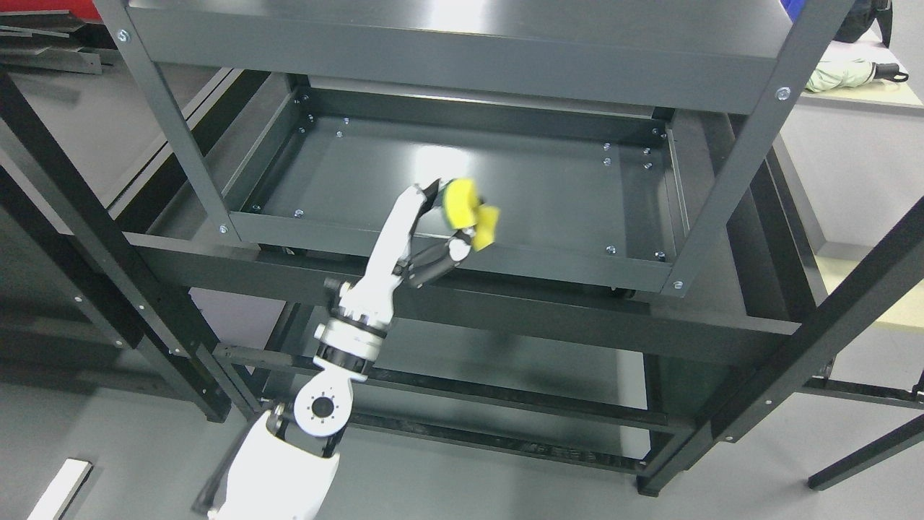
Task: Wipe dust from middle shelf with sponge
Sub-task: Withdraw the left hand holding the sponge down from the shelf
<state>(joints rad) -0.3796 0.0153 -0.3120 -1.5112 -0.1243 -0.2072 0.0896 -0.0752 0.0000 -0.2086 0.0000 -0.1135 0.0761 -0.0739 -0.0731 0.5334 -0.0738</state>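
The yellow sponge (469,213) looks light and soft, squeezed into two lobes by the grip, so it should give under pressure and drag rather than slide on the painted metal; holding it across its middle, as now, leaves a face free to press down. The left hand (440,231) is closed on it, fingers pinching it from both sides. The sponge hangs above the near rail of the middle shelf (462,249), near the centre; whether it touches the shelf tray is unclear.
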